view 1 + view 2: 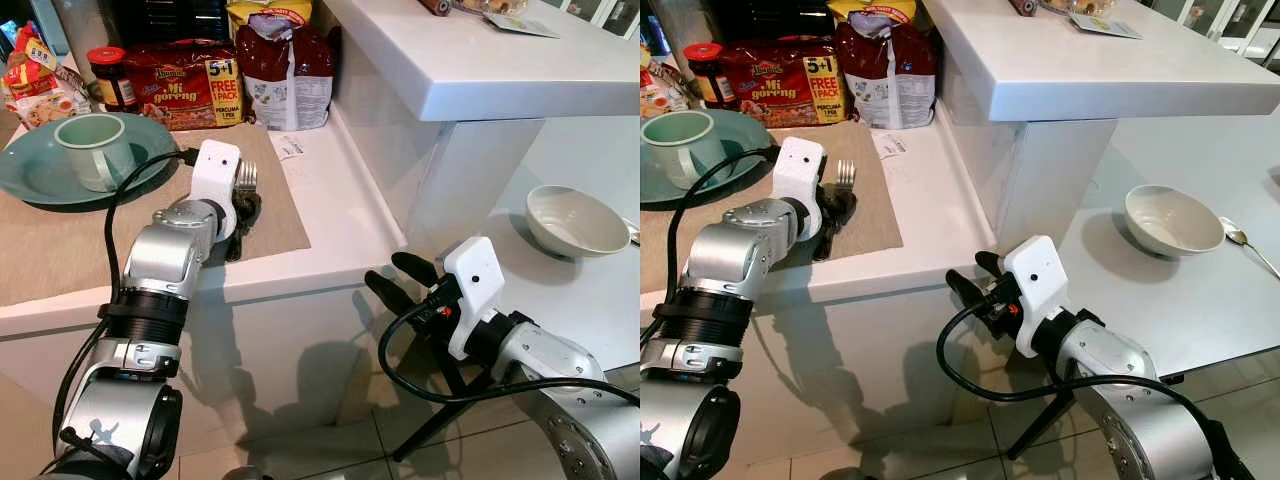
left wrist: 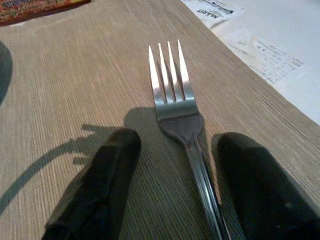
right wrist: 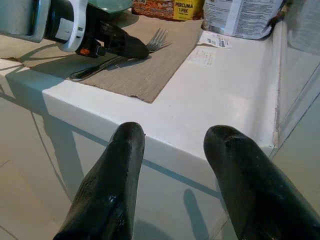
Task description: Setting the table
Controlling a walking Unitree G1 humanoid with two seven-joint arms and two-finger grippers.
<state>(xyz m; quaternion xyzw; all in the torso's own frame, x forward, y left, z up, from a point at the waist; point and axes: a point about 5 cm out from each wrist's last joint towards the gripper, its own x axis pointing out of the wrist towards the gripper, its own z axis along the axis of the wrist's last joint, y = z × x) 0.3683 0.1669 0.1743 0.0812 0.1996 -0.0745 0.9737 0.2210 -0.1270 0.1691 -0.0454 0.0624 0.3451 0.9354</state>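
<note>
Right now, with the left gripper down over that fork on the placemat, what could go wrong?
1. The fork lies flat on the placemat between the open fingers of the left gripper, nearer one finger; closing could nudge it aside instead of gripping it.
2. The mat's edge sits near the counter edge; dragging the mat could pull it off.
3. The mug on the plate stands beside the left arm; a swing might hit it.

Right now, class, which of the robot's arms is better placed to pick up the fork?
The left. The left gripper is open with its fingers either side of the fork on the placemat; the right gripper is held out in front of the counter edge.
</note>
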